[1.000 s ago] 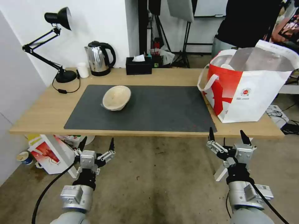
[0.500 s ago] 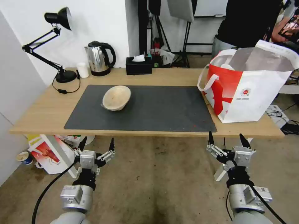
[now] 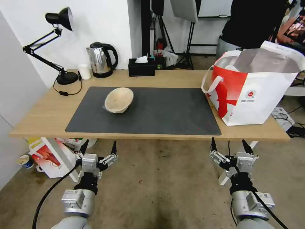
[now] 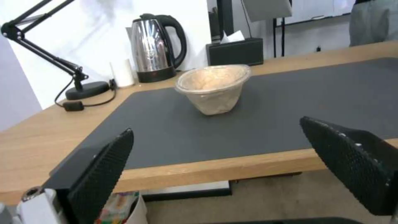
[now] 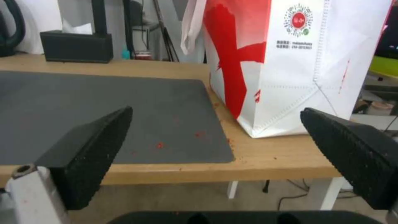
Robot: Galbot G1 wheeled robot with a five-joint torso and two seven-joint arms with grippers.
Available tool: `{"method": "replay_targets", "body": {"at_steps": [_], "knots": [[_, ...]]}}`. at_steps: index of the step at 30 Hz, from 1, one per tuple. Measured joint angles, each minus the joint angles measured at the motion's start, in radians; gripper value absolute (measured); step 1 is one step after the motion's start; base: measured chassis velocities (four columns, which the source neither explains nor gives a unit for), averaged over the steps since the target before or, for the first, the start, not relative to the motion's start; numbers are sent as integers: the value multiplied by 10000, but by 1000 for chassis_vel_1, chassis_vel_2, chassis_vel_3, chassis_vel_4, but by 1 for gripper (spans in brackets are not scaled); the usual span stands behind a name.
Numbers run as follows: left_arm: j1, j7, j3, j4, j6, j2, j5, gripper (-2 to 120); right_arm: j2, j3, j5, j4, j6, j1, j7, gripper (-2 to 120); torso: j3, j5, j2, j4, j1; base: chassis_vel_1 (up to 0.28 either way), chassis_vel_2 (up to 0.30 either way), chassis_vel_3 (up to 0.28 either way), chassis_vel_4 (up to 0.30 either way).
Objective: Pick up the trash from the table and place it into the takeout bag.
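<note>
A shallow beige bowl (image 3: pixel 118 100) (image 4: pixel 214 87), the trash in sight, rests on the dark grey mat (image 3: pixel 165 111) of the light-wood table (image 3: pixel 44 114). The red-and-white takeout bag (image 3: pixel 251 86) (image 5: pixel 290 59) stands open at the table's right end, with white items inside. My left gripper (image 3: pixel 98 147) (image 4: pixel 224 161) hangs open below the table's front edge, left of centre. My right gripper (image 3: pixel 228 143) (image 5: pixel 215 149) is open too, low in front of the bag, nothing between its fingers.
Along the back edge stand a black desk lamp (image 3: pixel 60 47), a small white cup (image 3: pixel 84 71), a steel kettle (image 3: pixel 101 59) and a black tissue box (image 3: pixel 141 66). A red-white printed box (image 3: pixel 50 157) sits on the floor under the table's left end. A person stands behind the bag.
My right gripper has sunk a little lower and drifted slightly left, away from the table edge. The left gripper, bowl and bag have stayed put.
</note>
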Motion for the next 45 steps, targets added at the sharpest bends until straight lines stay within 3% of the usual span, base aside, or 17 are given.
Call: {"method": "replay_targets", "body": {"at_steps": [45], "knots": [[-78,-14,11,-108,-132,-77,-173,100,1,37,25,-31,-37,-15,18,100,0,1,0,1,-1,0,0,0,0]]}}
